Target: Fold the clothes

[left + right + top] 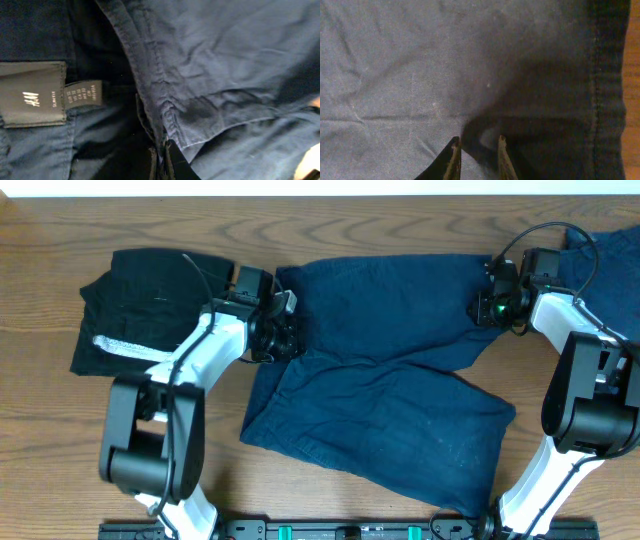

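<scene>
A navy blue garment (380, 370) lies spread across the middle of the table. My left gripper (283, 332) sits at its left waist end. In the left wrist view the gripper (161, 160) is shut on the waistband edge (150, 90), beside a grey H&M label (32, 95). My right gripper (487, 305) rests on the garment's upper right corner. There, in the right wrist view, a raised fold of the navy cloth (395, 75) lies between its narrowly spaced fingers (477, 145), near the stitched hem (605, 75).
A black garment (140, 300) with a whitish-grey band (125, 348) lies folded at the left. Another navy piece (610, 250) lies at the back right corner behind the right arm. Bare wooden table (60, 460) shows along the front and the left.
</scene>
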